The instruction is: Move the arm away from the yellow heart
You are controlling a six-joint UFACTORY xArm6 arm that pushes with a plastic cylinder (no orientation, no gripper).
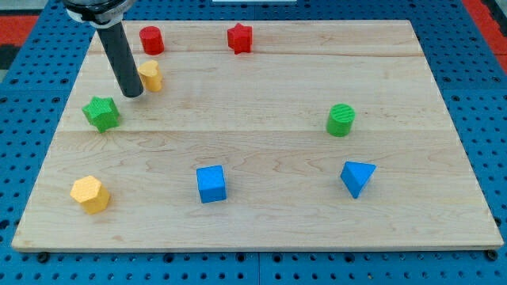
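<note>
Yellow heart [150, 75] near counter's [261, 226] top-left, touching my tip [133, 95] on tip's right. No claw here: plain rod, holds nothing. Retreat likely leftward or downward, past green star [101, 113].

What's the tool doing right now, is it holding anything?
My tip: a bare rod, nothing to open or close, holding nothing; it sits right at the yellow heart, on that block's left in the view, above the green star.

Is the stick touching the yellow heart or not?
Touching, it seems: my tip sits right against the yellow heart on the view's left side, with no gap visible between them.
</note>
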